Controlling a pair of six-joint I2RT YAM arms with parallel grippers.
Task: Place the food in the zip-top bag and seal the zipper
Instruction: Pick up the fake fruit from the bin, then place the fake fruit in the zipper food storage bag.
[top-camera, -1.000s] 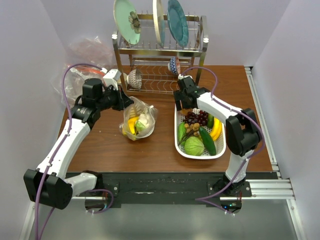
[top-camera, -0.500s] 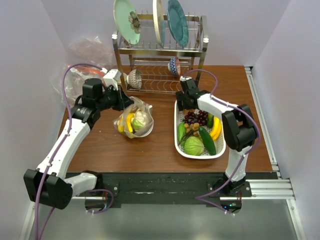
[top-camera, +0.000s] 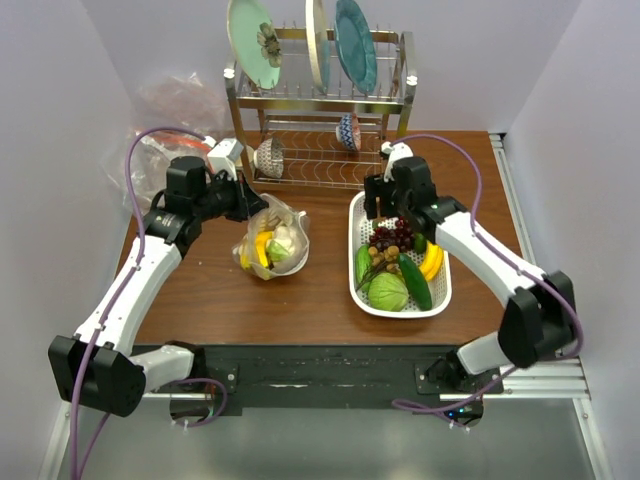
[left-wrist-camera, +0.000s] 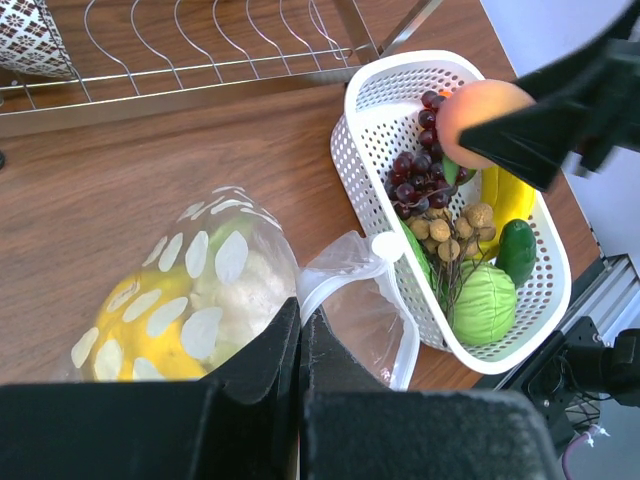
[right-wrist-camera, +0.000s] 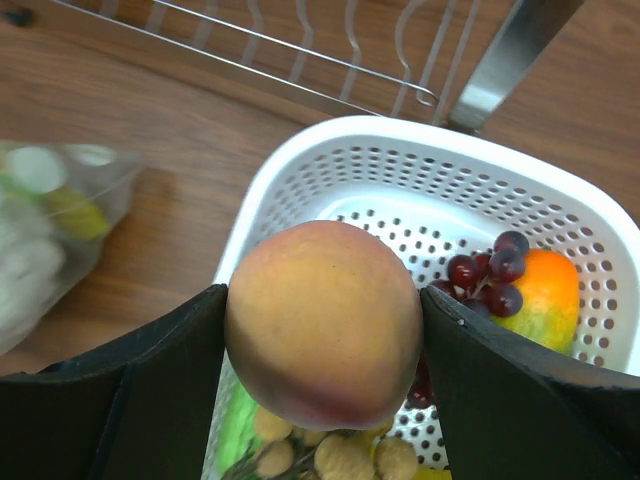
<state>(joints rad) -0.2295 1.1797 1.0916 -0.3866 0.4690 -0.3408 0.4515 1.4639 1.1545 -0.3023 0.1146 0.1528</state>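
The zip-top bag is clear with white dots and hangs left of the white basket. It holds yellow bananas and a pale green-white piece. My left gripper is shut on the bag's top edge, beside the zipper strip, whose mouth gapes open. My right gripper is shut on an orange-pink peach and holds it above the basket's back left corner. The peach also shows in the left wrist view. Dark grapes lie in the basket below.
The basket also holds a green cabbage, a cucumber, a banana and brown longans. A metal dish rack with plates and bowls stands behind. A heap of plain clear plastic lies at the back left.
My right gripper has risen out of the basket's back corner with the peach, and the right arm has swung outward to the right. The bag has swayed slightly in my left gripper.
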